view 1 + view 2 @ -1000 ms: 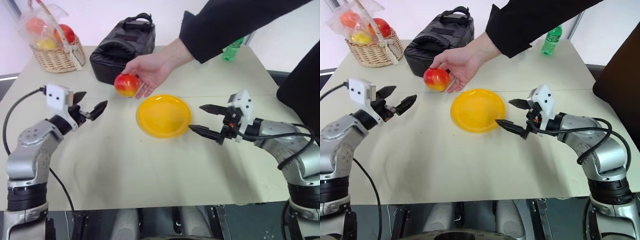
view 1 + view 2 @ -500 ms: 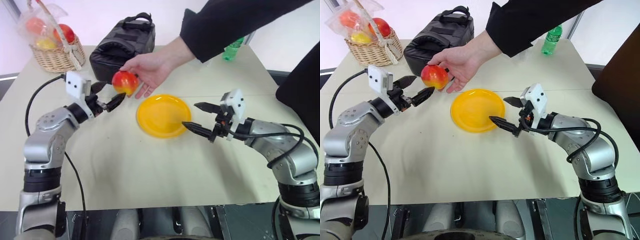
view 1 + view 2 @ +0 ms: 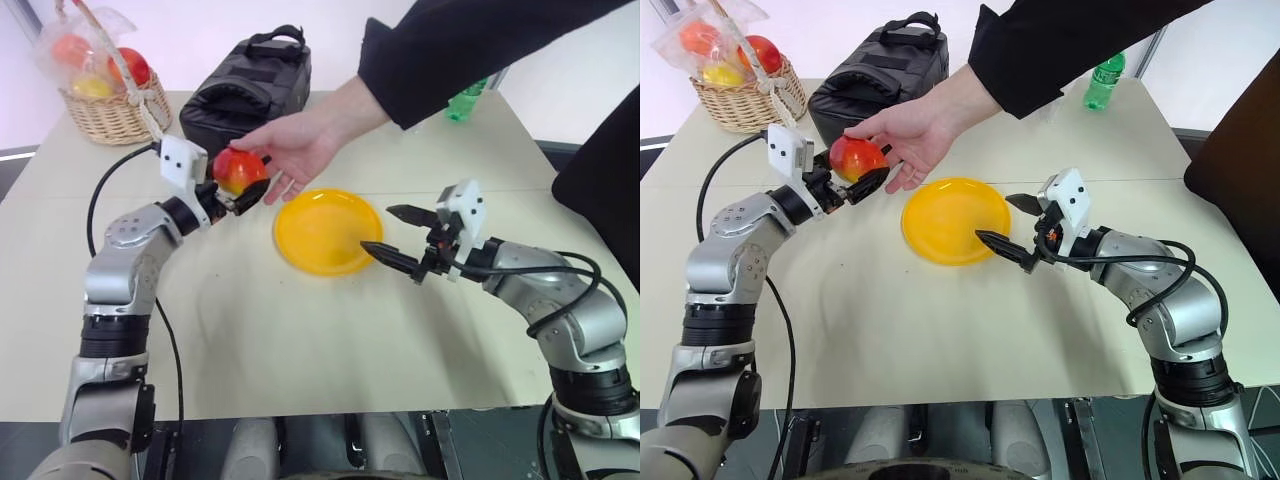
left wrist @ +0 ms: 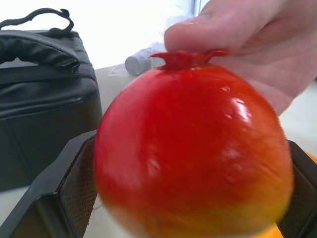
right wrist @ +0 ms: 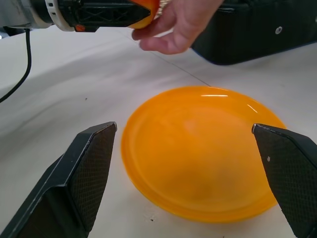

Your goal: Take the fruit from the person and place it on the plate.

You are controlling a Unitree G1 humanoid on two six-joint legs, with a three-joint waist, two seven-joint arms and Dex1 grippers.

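Note:
The person's hand (image 3: 300, 142) holds the fruit (image 3: 236, 170), a red pomegranate with a yellow blush, well above the table, left of the plate (image 3: 325, 235). My left gripper (image 3: 866, 166) is open, one black finger on each side of the fruit. In the left wrist view the fruit (image 4: 193, 148) sits between both fingers while the person's fingers (image 4: 237, 34) grip its top. My right gripper (image 3: 376, 227) is open and holds nothing, hovering at the right rim of the yellow-orange plate (image 5: 198, 163).
A black bag (image 3: 250, 90) stands behind the hand. A wicker basket (image 3: 110, 110) of bagged fruits is at the far left corner. A green bottle (image 3: 462, 100) stands at the far right. The person's black sleeve (image 3: 470, 50) reaches over the table's back.
My left gripper has swung right and away from me until its fingers straddle the fruit. The right gripper has slid a little left to the plate's rim. The hand has barely moved.

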